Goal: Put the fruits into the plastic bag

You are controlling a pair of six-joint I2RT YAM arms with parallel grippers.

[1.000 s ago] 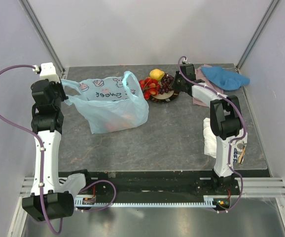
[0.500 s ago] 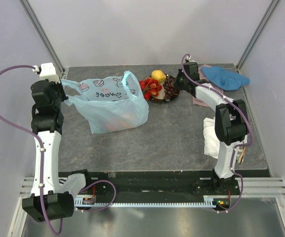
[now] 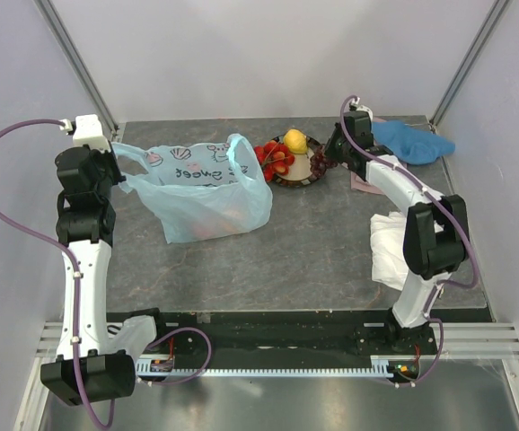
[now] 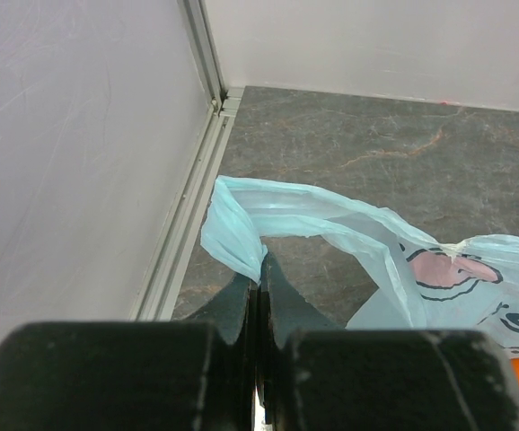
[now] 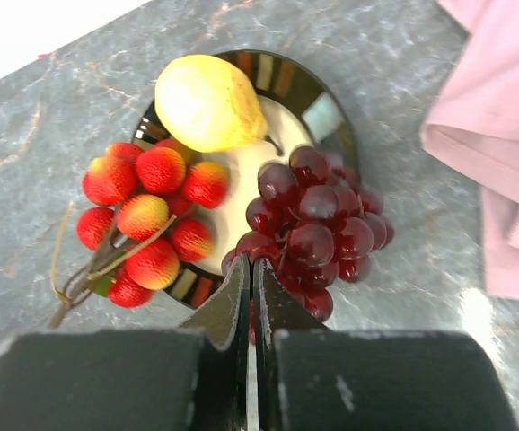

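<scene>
Grapes [image 5: 318, 224] hang from the right claw over the rim of the plate [image 5: 318, 99], next to the lemon [image 5: 207, 101]. The right claw [image 5: 250, 292] is pinched shut on the near edge of the bunch. Grapes are soft and may snap off, so the stem looks like the best hold. The left claw [image 4: 259, 287] is squeezed shut on a thin, floppy handle of the plastic bag [image 3: 206, 193], which sits on the surface [image 3: 313, 242] left of the plate.

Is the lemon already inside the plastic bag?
No, the lemon lies on the plate.
</scene>
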